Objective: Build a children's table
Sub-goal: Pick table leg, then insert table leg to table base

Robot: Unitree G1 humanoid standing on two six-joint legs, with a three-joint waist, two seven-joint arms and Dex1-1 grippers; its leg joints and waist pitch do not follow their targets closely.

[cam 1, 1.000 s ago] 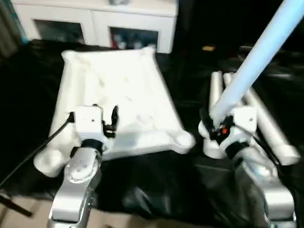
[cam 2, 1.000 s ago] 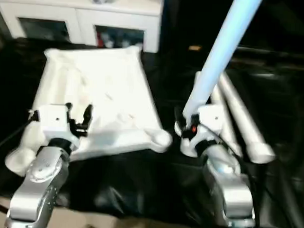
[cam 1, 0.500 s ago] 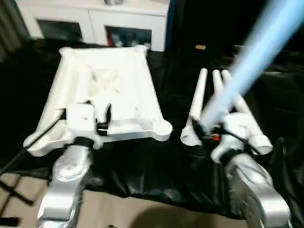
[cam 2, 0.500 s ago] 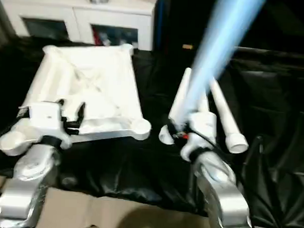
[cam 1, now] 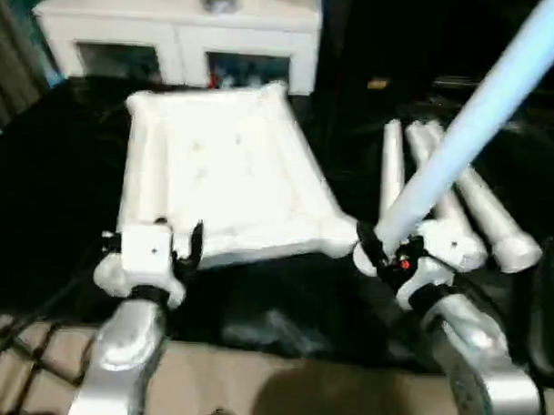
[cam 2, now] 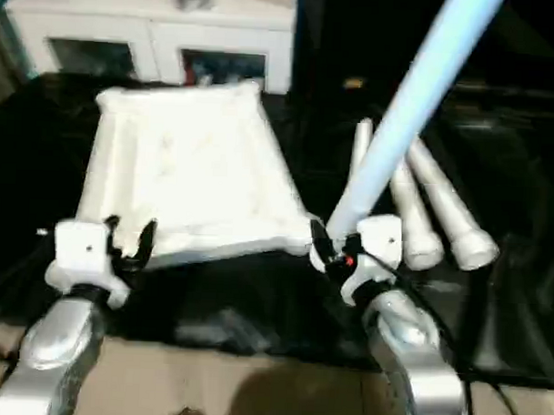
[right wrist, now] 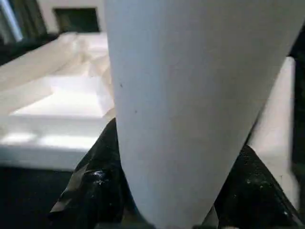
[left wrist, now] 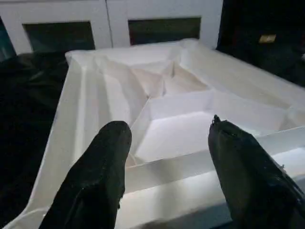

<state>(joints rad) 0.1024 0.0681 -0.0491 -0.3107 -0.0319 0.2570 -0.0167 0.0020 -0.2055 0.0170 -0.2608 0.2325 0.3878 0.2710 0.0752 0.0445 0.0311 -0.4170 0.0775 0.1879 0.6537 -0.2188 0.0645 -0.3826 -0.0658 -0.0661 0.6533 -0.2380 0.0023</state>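
Pinching tilted leg point(cam 1: 471, 123) low, right gripper point(cam 1: 384, 257) risking swing into tabletop point(cam 1: 224, 169) socket at 9 o'clock; left gripper point(left wrist: 167, 157) hovering spread.

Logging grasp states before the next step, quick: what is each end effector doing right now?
Left end effector: open, holding nothing, at the near edge of the tabletop.
Right end effector: closed on a table leg, which rises steeply.
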